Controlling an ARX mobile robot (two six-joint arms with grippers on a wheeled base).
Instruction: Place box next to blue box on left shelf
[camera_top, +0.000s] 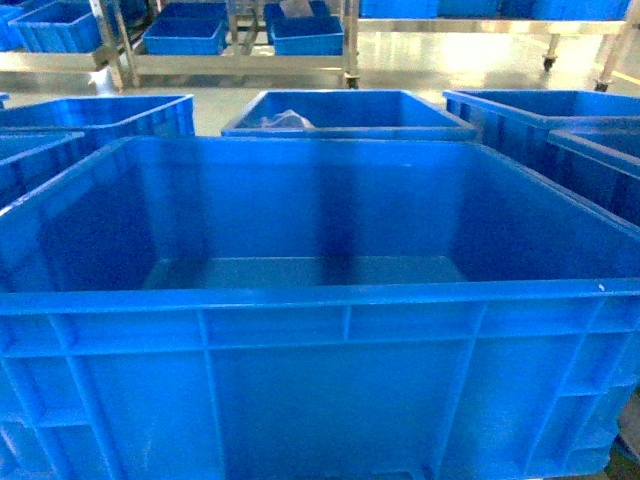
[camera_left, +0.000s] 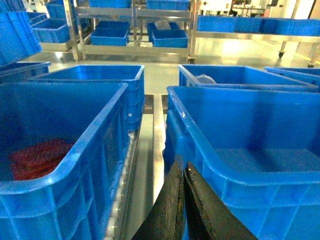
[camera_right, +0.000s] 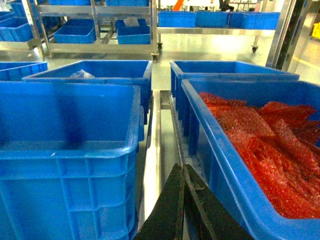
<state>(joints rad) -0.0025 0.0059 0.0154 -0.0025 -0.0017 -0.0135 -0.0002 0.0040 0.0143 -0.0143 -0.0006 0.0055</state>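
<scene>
The box (camera_top: 320, 300), a large empty bright-blue crate, fills the head view. It shows again as the right crate (camera_left: 240, 130) in the left wrist view and the left crate (camera_right: 65, 150) in the right wrist view. My left gripper (camera_left: 183, 167) is shut and empty in the gap at the box's left wall. Across that gap stands a blue box (camera_left: 60, 150) with red material inside. My right gripper (camera_right: 182, 170) is shut and empty in the gap at the box's right wall. The shelf's grey rail with white rollers (camera_left: 131, 150) runs along the gap. Neither gripper shows in the head view.
To the right stands another blue crate (camera_right: 240, 165) full of red bubble wrap. More blue crates (camera_top: 345, 112) sit in a row behind, one holding clear plastic. Metal racks (camera_top: 240, 50) with smaller blue bins stand across the grey floor.
</scene>
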